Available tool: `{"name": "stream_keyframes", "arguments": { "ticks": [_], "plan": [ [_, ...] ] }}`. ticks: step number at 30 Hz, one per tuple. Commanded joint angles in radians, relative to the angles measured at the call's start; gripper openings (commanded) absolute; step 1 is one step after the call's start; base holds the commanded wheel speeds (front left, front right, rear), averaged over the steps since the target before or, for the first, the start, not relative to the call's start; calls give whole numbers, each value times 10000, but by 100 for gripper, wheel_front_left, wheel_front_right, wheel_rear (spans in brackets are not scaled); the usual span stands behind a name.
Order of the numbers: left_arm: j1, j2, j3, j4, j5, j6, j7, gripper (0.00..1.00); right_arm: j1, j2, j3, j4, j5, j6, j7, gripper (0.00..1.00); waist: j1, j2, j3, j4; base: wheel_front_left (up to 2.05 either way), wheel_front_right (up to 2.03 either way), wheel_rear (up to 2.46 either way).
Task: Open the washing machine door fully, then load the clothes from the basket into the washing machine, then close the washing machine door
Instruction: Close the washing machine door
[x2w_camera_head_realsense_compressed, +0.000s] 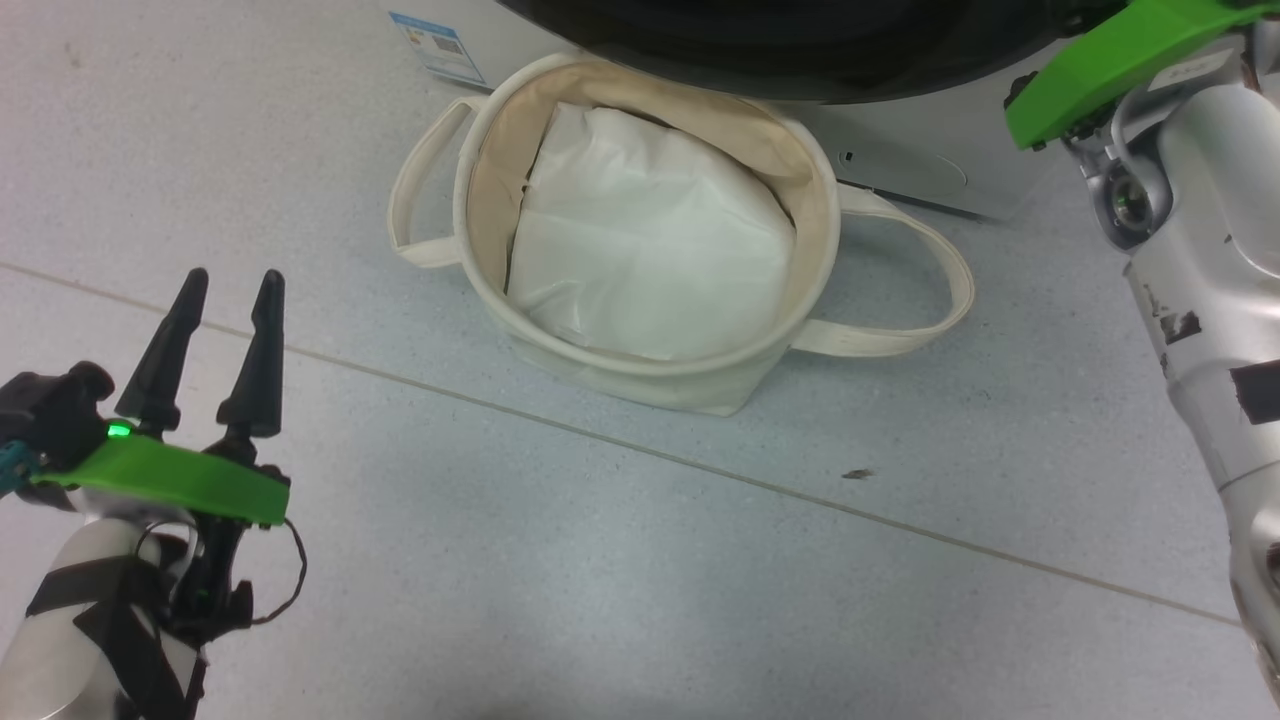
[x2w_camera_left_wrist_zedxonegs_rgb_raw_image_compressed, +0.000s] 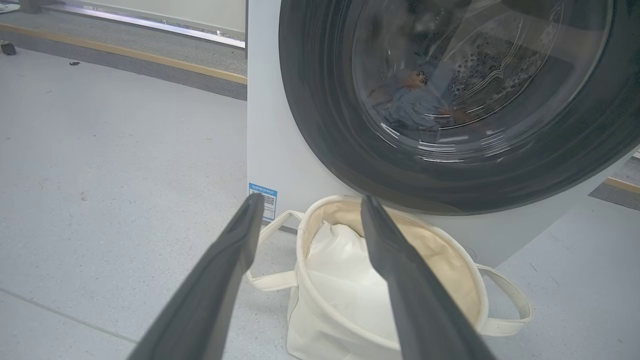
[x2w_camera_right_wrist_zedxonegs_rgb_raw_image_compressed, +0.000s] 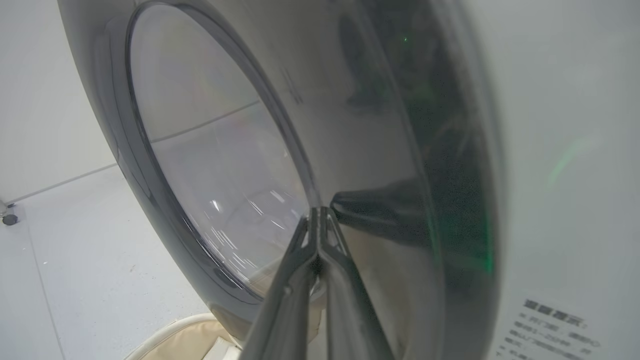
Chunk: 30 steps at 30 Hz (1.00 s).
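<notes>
Left gripper (x2w_camera_head_realsense_compressed: 232, 280) hangs over the floor (x2w_camera_head_realsense_compressed: 600, 560) at the lower left of the head view, fingers apart and empty, well clear of the basket (x2w_camera_head_realsense_compressed: 650, 385). The basket stands on the floor at the foot of the washing machine (x2w_camera_left_wrist_zedxonegs_rgb_raw_image_compressed: 265, 125), just right of the blue label sticker (x2w_camera_left_wrist_zedxonegs_rgb_raw_image_compressed: 263, 200), one strap handle lying out to each side. A plain white padding cloth (x2w_camera_head_realsense_compressed: 650, 240) lies inside it; no printed fabric is seen there. The head view catches only the lower black edge of the washing machine door (x2w_camera_left_wrist_zedxonegs_rgb_raw_image_compressed: 320, 125). The left wrist view shows the door full on, over the drum opening, and through its glass the clothes (x2w_camera_left_wrist_zedxonegs_rgb_raw_image_compressed: 415, 105), blue with orange marks, lying in the drum. Whether the door is latched cannot be told. At the right edge of the head view a pale forearm reaches up towards the door. The right wrist view shows the right gripper (x2w_camera_right_wrist_zedxonegs_rgb_raw_image_compressed: 318, 212) with fingers pressed together, holding nothing, tips at the door's glossy rim beside the glass and meeting their own reflection; contact cannot be confirmed
</notes>
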Motion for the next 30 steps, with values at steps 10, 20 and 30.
{"name": "stream_keyframes", "arguments": {
  "ticks": [10,20,30],
  "plan": [
    [-309,462,402,-280,-147,-57,-120,100,-999,94,-1311,246,-613,-9,-49,0,-1,0,252,127,0,0,0],
    [-222,489,518,-351,-78,-57,-120,100,-564,543,-1491,-127,-869,-9,-49,100,-1,0,60,-280,0,0,0],
    [177,590,612,-110,-74,-57,-120,100,1717,1070,-766,-1364,193,-9,-49,100,-1,0,-1255,-1254,0,0,0]
  ]
}}
